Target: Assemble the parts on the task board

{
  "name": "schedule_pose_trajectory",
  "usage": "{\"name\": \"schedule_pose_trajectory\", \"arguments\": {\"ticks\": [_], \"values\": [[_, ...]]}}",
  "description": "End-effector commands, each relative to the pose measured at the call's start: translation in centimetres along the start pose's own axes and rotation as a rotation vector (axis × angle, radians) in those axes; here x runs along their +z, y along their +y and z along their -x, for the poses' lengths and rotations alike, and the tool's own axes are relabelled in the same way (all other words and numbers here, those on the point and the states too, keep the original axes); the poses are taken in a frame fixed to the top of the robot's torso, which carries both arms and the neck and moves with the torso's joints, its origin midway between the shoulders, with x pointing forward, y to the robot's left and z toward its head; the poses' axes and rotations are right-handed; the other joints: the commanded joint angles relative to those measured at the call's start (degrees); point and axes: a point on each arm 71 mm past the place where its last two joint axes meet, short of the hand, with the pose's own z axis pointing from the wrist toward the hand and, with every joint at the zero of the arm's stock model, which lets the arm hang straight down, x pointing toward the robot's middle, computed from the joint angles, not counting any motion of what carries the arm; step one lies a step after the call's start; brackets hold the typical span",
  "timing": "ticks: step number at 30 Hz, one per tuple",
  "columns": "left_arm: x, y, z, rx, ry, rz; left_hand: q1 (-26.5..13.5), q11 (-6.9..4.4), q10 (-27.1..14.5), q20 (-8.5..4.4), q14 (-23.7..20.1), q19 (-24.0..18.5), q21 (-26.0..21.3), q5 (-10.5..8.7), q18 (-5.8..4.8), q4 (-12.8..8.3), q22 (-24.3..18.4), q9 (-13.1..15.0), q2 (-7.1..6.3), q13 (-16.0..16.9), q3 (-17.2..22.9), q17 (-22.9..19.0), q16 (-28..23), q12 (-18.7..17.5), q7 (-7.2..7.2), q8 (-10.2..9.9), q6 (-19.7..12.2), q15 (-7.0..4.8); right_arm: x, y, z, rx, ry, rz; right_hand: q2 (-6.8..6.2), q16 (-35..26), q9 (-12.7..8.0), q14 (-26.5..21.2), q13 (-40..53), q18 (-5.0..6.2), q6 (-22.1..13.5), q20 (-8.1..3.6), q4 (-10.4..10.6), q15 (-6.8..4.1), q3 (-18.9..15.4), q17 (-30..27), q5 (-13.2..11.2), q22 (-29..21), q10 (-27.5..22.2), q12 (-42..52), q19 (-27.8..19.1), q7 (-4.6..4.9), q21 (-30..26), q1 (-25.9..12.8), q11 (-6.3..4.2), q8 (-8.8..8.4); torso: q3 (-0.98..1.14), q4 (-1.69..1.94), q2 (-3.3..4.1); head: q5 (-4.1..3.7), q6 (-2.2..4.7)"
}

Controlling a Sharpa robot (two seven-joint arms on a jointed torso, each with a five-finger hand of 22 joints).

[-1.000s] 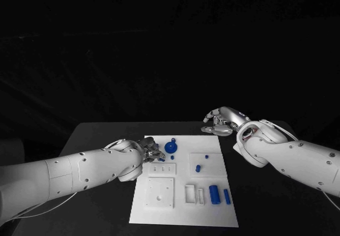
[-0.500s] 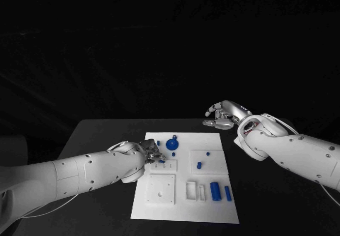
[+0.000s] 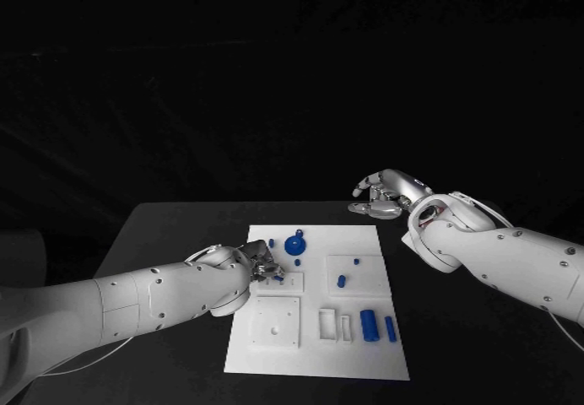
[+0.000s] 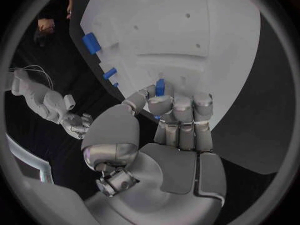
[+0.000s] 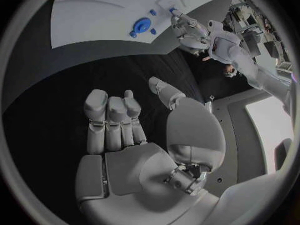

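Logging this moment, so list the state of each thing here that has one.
Left robot hand: pinching a small blue peg over the task board.
Right robot hand: holds nothing, fingers loosely curled, beyond the board.
Blue round part: lying on the board.

Both arms (image 3: 134, 299) are clad in smooth white shells, rounded and bulging at the forearm, dotted with small dark screw holes. A thin pale cable trails below the left arm. The right arm (image 3: 511, 261) has a dark ring at its wrist with reddish wiring inside. Each hand is silver metal: left hand (image 4: 169, 135), right hand (image 5: 134, 140), with blocky segmented fingers (image 5: 109, 120) and a broad flat palm.
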Motion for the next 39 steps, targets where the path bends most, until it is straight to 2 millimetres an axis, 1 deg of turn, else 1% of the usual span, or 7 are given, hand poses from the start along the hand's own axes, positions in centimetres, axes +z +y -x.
{"name": "schedule_pose_trajectory", "arguments": {"ticks": [1,7,12,20,27,32,39], "values": [[0.0,-0.29,-0.28,0.004,-0.009,-0.021,0.3,-2.88,-2.8,-5.79,3.8,0.1,0.3,0.31,1.92,-1.0,1.1,0.1,-0.44,-0.1,1.3,-0.1,0.3,0.4,-6.14,0.2,6.7,-4.45,0.03,0.13,0.0,0.001,0.002,0.011,0.02,-0.3,0.1,0.3,-0.1,6.76,0.7,-0.27,0.0,-0.02,-0.2,0.1,0.3,0.0,-2.9,0.1,0.0,0.17,-0.4,0.5,1.05,0.17,0.02,0.0,0.04,-0.07,-0.04],[0.01,-0.49,-0.78,0.004,0.002,-0.026,0.3,-2.9,-2.8,-5.79,3.8,0.1,0.4,0.38,1.93,-0.9,1.1,0.1,-0.46,-0.1,1.3,-0.1,0.3,0.5,-6.17,0.2,6.8,-4.47,0.03,0.12,0.0,0.001,0.004,0.011,0.04,-0.3,0.1,0.3,-0.1,6.76,0.8,-0.28,0.1,-0.03,-0.3,0.1,0.5,0.0,-2.9,0.1,0.0,0.16,-0.4,0.5,1.04,0.18,-0.03,0.03,0.03,-0.23,-0.13],[0.01,-0.43,-0.9,0.004,0.004,-0.025,0.2,-2.92,-2.8,-5.79,3.8,0.1,0.4,0.43,1.94,-0.9,1.1,0.2,-0.46,-0.1,1.3,-0.1,0.4,0.5,-6.18,0.2,6.8,-4.48,0.04,0.1,-0.01,0.001,0.004,0.009,0.06,-0.3,0.1,0.3,-0.1,6.76,0.8,-0.29,0.1,-0.04,-0.3,0.1,0.6,0.0,-2.9,0.2,0.0,0.15,-0.4,0.5,1.03,0.19,0.01,0.04,0.04,-0.32,-0.12],[-0.01,-0.32,-0.93,0.006,0.012,-0.022,0.2,-2.93,-2.8,-5.79,3.8,0.1,0.4,0.51,1.96,-0.9,1.1,0.2,-0.44,-0.2,1.3,-0.2,0.4,0.5,-6.2,0.2,6.9,-4.5,0.05,0.12,-0.05,0.002,0.008,0.008,0.07,-0.3,0.1,0.4,-0.1,6.76,0.8,-0.3,0.1,-0.04,-0.3,0.1,0.7,0.0,-2.9,0.2,0.0,0.14,-0.4,0.5,1.02,0.21,-0.03,0.03,0.02,-0.39,-0.23],[0.01,0.03,-0.81,0.008,0.015,-0.013,0.2,-2.95,-2.8,-5.79,3.8,0.0,0.5,0.63,1.98,-0.9,1.1,0.2,-0.42,-0.2,1.3,-0.2,0.5,0.6,-6.21,0.3,6.9,-4.51,0.04,0.1,-0.04,0.003,0.008,0.007,0.07,-0.3,0.2,0.4,-0.2,6.76,0.9,-0.31,0.1,-0.05,-0.4,0.1,0.7,0.0,-2.9,0.2,0.0,0.14,-0.4,0.5,1.02,0.22,0.0,0.04,0.01,-0.41,-0.3],[-0.01,0.09,-0.81,0.009,0.019,-0.011,0.1,-3.15,-2.9,-5.77,3.8,0.0,0.7,1.24,2.05,-0.9,1.0,0.6,-0.64,-0.5,1.3,-0.5,0.8,0.8,-6.43,0.6,7.6,-4.63,0.05,0.04,-0.04,0.002,0.009,0.005,0.06,-0.3,0.2,0.4,-0.2,6.76,0.9,-0.31,0.1,-0.05,-0.4,0.1,0.8,0.0,-2.9,0.2,0.0,0.13,-0.4,0.5,1.01,0.22,-0.03,0.12,0.02,-0.46,-0.39],[-0.01,0.2,-0.83,0.008,0.027,-0.008,0.0,-3.32,-2.9,-5.75,3.7,-0.1,0.8,2.03,2.12,-0.8,1.0,0.9,-0.75,-0.9,1.3,-0.8,1.1,1.0,-6.63,1.0,8.1,-4.77,0.06,0.04,-0.06,0.002,0.011,0.005,0.06,-0.3,0.2,0.4,-0.2,6.76,0.9,-0.32,0.2,-0.06,-0.4,0.1,0.8,0.0,-2.9,0.2,0.0,0.13,-0.4,0.5,1.01,0.22,-0.02,0.08,0.03,-0.46,-0.49]]}}
